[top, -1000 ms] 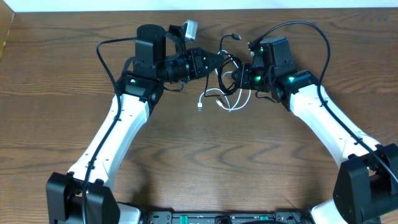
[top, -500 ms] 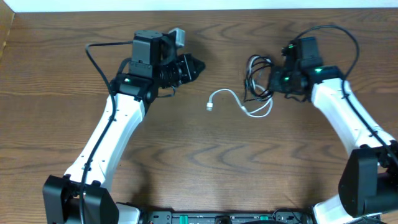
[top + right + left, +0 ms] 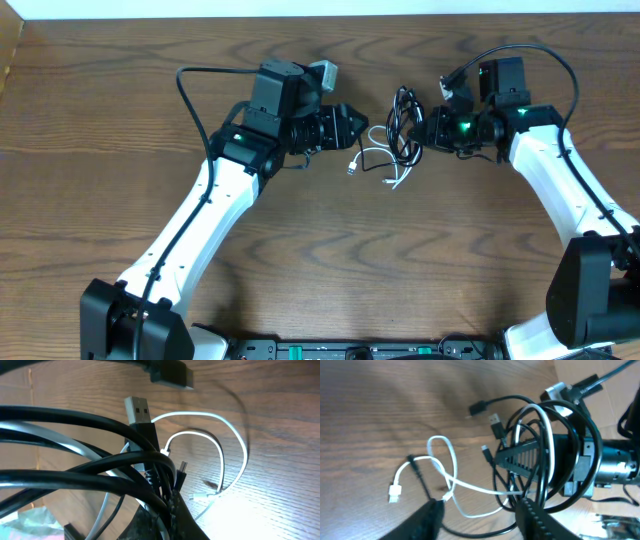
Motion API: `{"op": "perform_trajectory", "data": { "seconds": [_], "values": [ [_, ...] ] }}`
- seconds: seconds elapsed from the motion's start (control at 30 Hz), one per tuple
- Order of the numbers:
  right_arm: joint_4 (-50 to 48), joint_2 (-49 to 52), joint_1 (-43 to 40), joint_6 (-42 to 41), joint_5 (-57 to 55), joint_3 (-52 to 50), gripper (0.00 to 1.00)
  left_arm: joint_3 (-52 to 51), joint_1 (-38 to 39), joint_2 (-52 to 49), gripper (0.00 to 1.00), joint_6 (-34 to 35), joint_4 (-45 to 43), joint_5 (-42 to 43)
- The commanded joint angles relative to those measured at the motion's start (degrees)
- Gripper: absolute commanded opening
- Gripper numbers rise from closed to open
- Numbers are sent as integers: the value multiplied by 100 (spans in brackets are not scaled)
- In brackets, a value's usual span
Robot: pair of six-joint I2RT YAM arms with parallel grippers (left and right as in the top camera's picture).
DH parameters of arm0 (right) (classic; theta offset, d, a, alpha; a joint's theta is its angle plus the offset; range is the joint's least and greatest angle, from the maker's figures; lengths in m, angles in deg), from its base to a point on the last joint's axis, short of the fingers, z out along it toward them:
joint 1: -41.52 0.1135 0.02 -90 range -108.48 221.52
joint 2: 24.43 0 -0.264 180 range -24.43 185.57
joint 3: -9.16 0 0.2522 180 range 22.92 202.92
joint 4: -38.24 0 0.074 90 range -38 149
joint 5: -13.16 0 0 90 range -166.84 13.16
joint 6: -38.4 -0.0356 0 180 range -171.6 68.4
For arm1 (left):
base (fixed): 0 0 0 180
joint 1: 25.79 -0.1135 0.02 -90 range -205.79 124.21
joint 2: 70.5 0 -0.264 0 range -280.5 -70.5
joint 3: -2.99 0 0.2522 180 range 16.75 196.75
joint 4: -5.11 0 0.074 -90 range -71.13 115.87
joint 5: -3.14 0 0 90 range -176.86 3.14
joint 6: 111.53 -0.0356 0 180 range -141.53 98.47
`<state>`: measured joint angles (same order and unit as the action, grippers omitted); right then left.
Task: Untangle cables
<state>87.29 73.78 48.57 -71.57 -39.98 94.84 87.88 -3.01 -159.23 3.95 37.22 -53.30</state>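
The cables hang as one tangle between my two grippers. The black cable (image 3: 403, 118) is bunched in loops, and my right gripper (image 3: 425, 128) is shut on it; a white strand runs through the same pinch. Close up, the black loops (image 3: 75, 480) crowd my right gripper (image 3: 167, 510), with a USB plug (image 3: 140, 412) sticking up. The white cable (image 3: 378, 158) trails down onto the table, its plug (image 3: 352, 168) lying to the left. My left gripper (image 3: 358, 128) is open just left of the tangle. In the left wrist view, the white cable (image 3: 445, 460) and a black strand lie ahead of my left gripper (image 3: 480, 522).
The wooden table (image 3: 320, 260) stretches all round. A pale strip (image 3: 320, 8) runs along its far edge. Thick black leads (image 3: 200, 75) arc over the left arm and the right arm (image 3: 530, 55). The white arm links slope towards the near corners.
My left gripper has swung right up to the tangle and opened. The right gripper has shifted with the black loops, and the white cable has bunched closer.
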Motion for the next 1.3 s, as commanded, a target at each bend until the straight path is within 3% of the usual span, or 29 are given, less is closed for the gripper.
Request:
{"op": "perform_trajectory", "data": {
  "seconds": [0.0,0.17,0.5,0.8,0.87,0.93,1.13,1.27],
  "values": [
    [-17,-46,13,-85,254,-9,1,109,149,-35,57,-37,-181,203],
    [-15,-46,17,-83,254,-9,1,109,466,-291,57,-37,-264,-170],
    [-9,-48,17,-79,254,-9,1,109,542,-638,55,2,-909,306],
    [-9,-48,17,-55,258,-9,1,109,549,-1012,25,-188,-732,83],
    [9,-46,17,-52,254,-9,1,109,546,-1132,15,-188,-737,-76],
    [13,-46,17,-11,249,-9,1,109,549,-1158,8,-186,-732,-396],
    [107,-46,17,-17,-109,-9,1,109,546,-1158,8,293,-459,-2068],
    [597,-48,13,-245,-1893,-9,1,109,546,-1150,7,262,155,-3292]
  ]
}}
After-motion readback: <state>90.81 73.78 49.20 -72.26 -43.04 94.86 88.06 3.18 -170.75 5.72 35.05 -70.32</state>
